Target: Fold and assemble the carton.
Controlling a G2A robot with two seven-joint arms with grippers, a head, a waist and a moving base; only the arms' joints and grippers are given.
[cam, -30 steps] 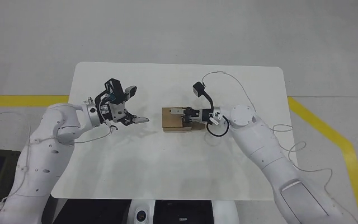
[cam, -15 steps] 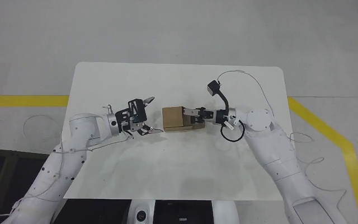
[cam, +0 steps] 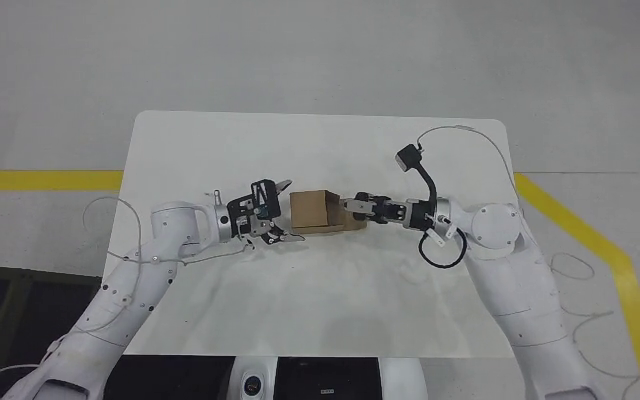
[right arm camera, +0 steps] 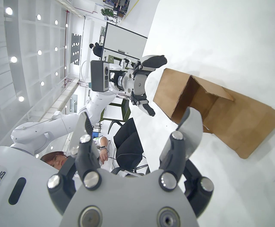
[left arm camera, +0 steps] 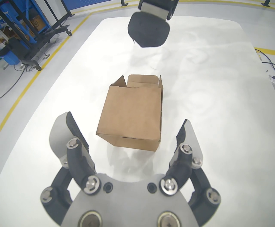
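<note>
Both arms have shifted in the last second. The left tool (cam: 288, 211) has swung in from the left to one end of the carton (cam: 315, 210), and the right tool (cam: 350, 207) has drawn back to the other end. The carton has kept its place.

From the top, the brown carton lies on its side near the middle of the white, round-cornered surface (cam: 200, 140), between the two tools. The left tool is released, its fingers spread wide just beside the carton's end. The right tool is released too, its tips at the flap on the opposite end. Grey floor (cam: 320, 50) lies around the surface, crossed by a yellow line (cam: 60, 180).

In the left wrist view, the spread fingers (left arm camera: 71, 126) frame the carton's (left arm camera: 131, 120) shut end without touching it. Flaps stand open at the far end, and beyond them shows a dark pad of the right tool (left arm camera: 148, 30). A blue rack (left arm camera: 38, 10) stands on the floor past the surface's edge.

In the right wrist view, the right tool (right arm camera: 137, 114) is open, with one finger in front of the carton's (right arm camera: 225, 118) open mouth; I cannot tell whether it touches. The left tool (right arm camera: 154, 86) waits beyond, fingers apart. Ceiling lamps (right arm camera: 14, 59) dot the room behind.
</note>
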